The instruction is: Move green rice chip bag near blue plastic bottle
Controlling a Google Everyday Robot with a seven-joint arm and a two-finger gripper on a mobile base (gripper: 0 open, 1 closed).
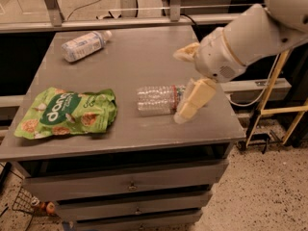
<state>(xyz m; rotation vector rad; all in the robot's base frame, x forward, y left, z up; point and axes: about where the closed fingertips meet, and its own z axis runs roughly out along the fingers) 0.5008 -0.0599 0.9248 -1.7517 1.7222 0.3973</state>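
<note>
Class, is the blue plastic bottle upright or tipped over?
Tipped: the blue plastic bottle lies lengthwise on the table. The gripper hangs open by the clear bottle.

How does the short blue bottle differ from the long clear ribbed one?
The short blue plastic bottle lies far back, wrapped in a pale label; the long clear ribbed bottle lies nearer, see-through. The gripper hangs at the clear bottle's red-labelled end, jaws open. Both lie on their sides.

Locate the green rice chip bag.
The green rice chip bag lies at the table's front-left corner in the camera view, left of the clear bottle, with the open end effector at that bottle's right end.
</note>
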